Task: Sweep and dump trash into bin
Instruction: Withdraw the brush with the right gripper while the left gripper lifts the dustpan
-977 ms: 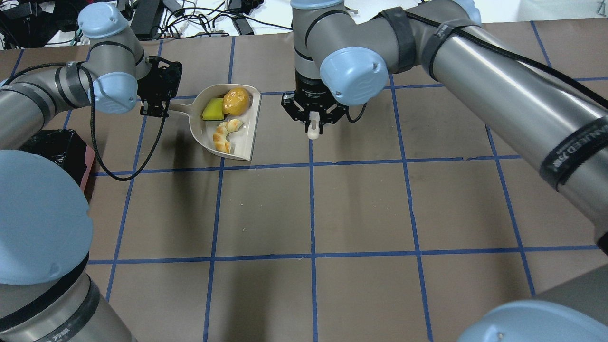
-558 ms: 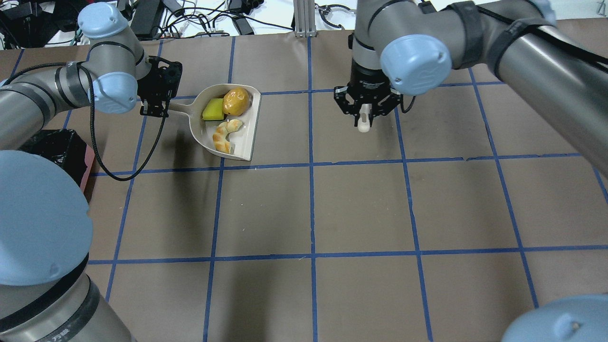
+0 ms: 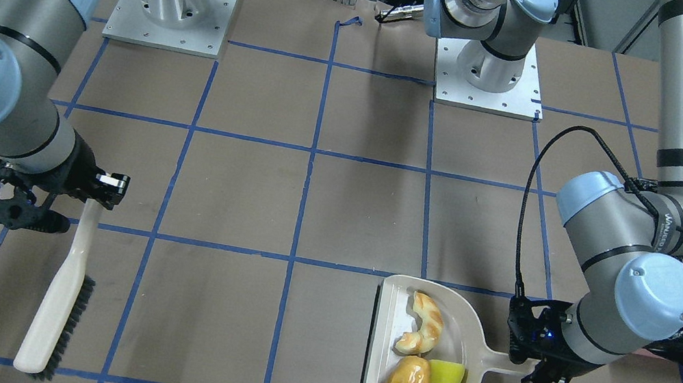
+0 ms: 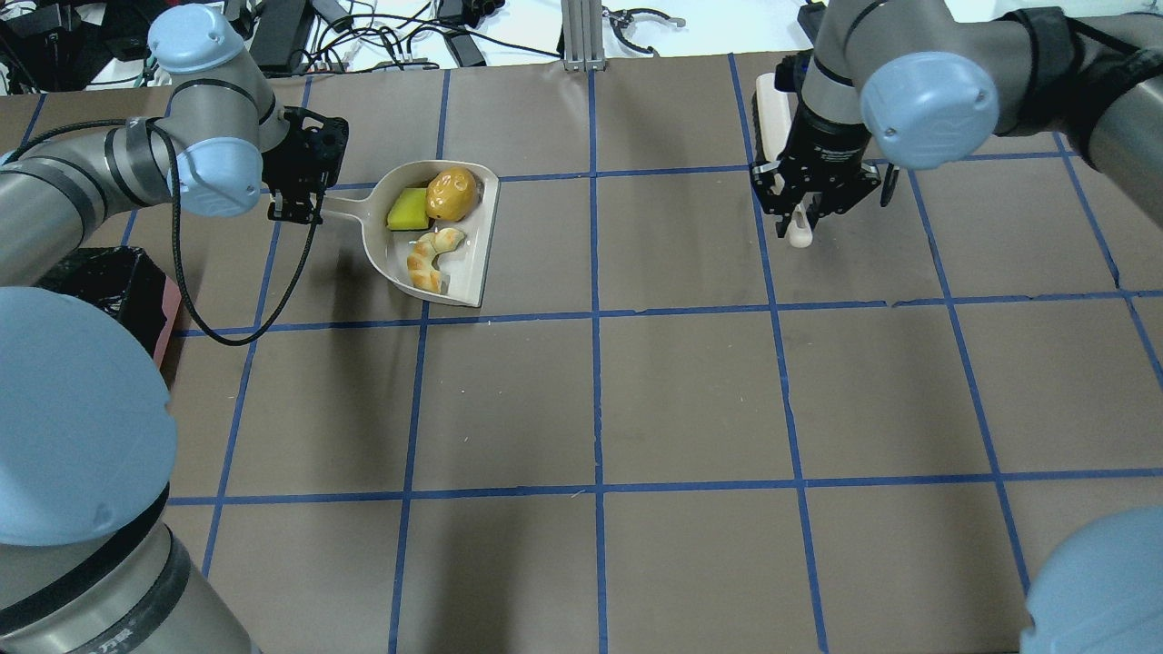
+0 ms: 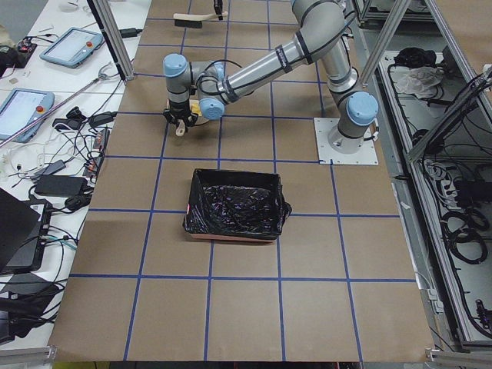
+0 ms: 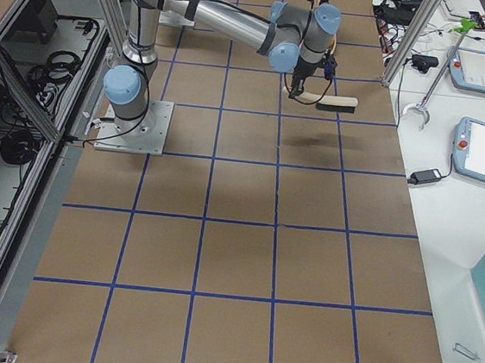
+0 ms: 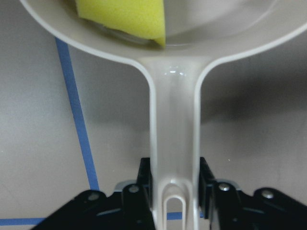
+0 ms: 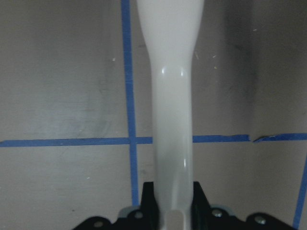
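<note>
The beige dustpan lies on the table with all three pieces of trash in it: the tan croissant piece, the golden-brown lump and the yellow sponge wedge. My left gripper is shut on the dustpan's handle. My right gripper is shut on the handle of a white brush, to the right of the pan and apart from it. The black-lined pink bin stands near my left arm, its corner also in the overhead view.
Cables and devices lie beyond the table's far edge, with a metal post there. The arm bases stand at the robot's side of the table. Tablets lie on a side table.
My right gripper has carried the brush to the right, well away from the dustpan. My left gripper, the dustpan and the trash have not moved.
</note>
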